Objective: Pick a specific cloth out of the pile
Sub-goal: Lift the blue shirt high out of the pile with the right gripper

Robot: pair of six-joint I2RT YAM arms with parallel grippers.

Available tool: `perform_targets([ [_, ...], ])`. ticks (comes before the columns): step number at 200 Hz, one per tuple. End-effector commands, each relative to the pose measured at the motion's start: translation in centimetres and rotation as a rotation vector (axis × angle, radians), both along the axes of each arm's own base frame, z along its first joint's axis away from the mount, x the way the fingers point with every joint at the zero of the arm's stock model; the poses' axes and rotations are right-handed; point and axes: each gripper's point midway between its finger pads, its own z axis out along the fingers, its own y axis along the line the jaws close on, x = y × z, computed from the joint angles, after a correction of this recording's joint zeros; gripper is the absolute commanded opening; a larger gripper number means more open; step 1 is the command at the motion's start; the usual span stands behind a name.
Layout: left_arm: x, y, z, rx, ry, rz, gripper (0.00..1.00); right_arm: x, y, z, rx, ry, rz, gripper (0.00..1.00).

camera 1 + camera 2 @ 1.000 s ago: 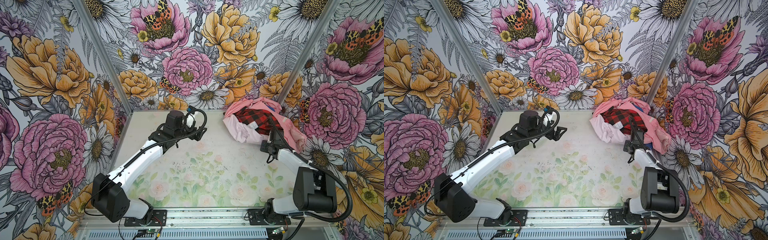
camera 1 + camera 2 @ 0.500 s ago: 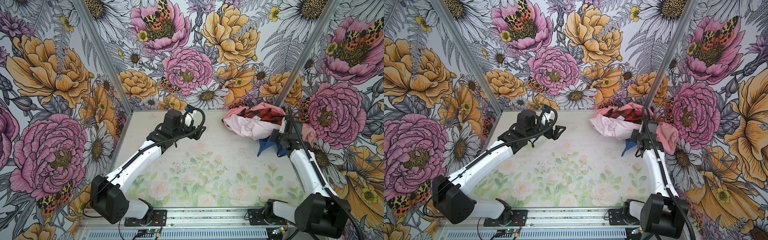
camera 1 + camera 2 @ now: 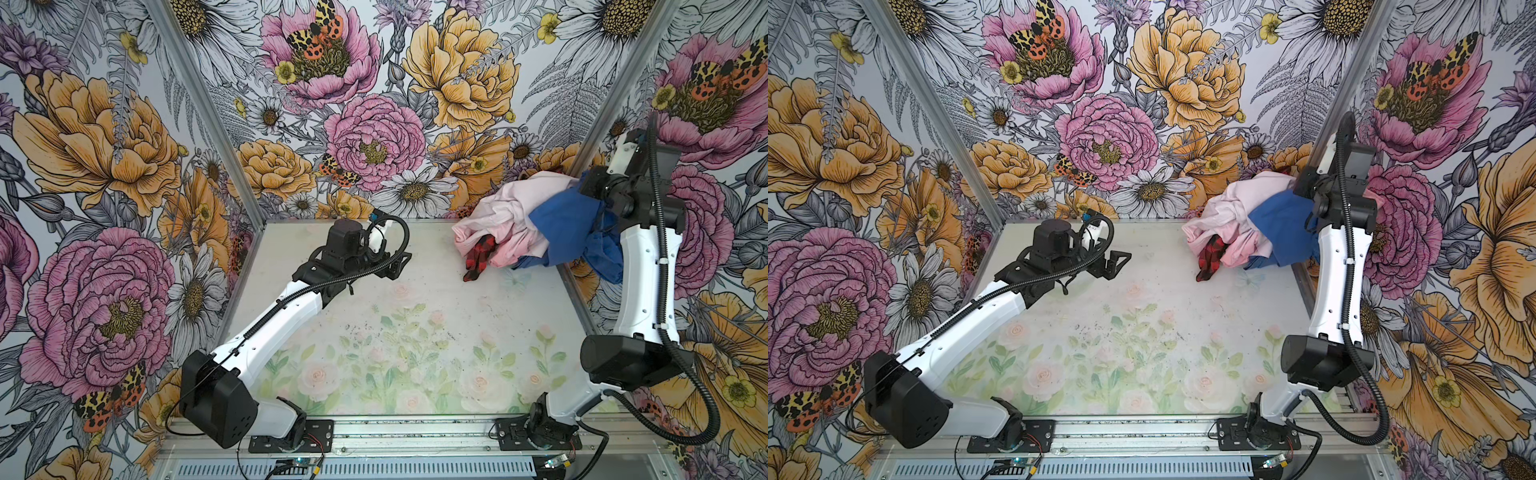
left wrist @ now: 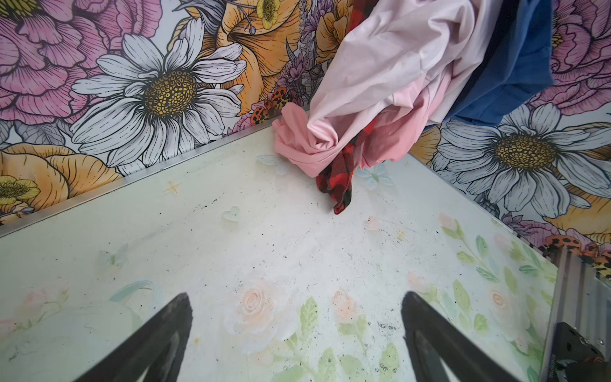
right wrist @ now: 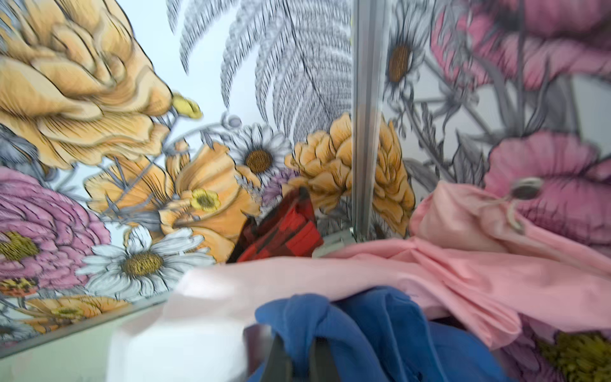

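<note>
While a flowered table (image 3: 415, 332) fills the lower middle of both top views, the pink pile (image 3: 494, 216) bunches right of centre, tangled against the blue cloth (image 3: 561, 224), which the right claw (image 5: 296, 357) pinches tight. Centre-left, the left claw (image 3: 1117, 264) gapes empty.

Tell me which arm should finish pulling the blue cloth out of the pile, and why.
Right. The right gripper is shut on the blue cloth, lifted in the far right corner with the pile draped against it. The left gripper hangs open and empty over the table, apart from the pile.
</note>
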Motion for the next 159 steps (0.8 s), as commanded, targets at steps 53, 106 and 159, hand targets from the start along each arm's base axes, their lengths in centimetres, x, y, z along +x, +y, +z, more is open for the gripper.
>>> perform_targets([
  [53,0.3,0.8,1.5,-0.070,0.000,0.001,0.99,-6.0,3.4,20.2,-0.052,-0.639,0.121,0.00],
  [106,0.9,2.3,1.9,-0.075,-0.011,0.037,0.99,-10.7,8.7,30.0,0.032,-1.213,0.264,0.00],
  [159,0.9,3.7,2.9,-0.061,-0.058,0.072,0.99,-18.2,18.9,33.4,0.001,-1.455,0.395,0.00],
])
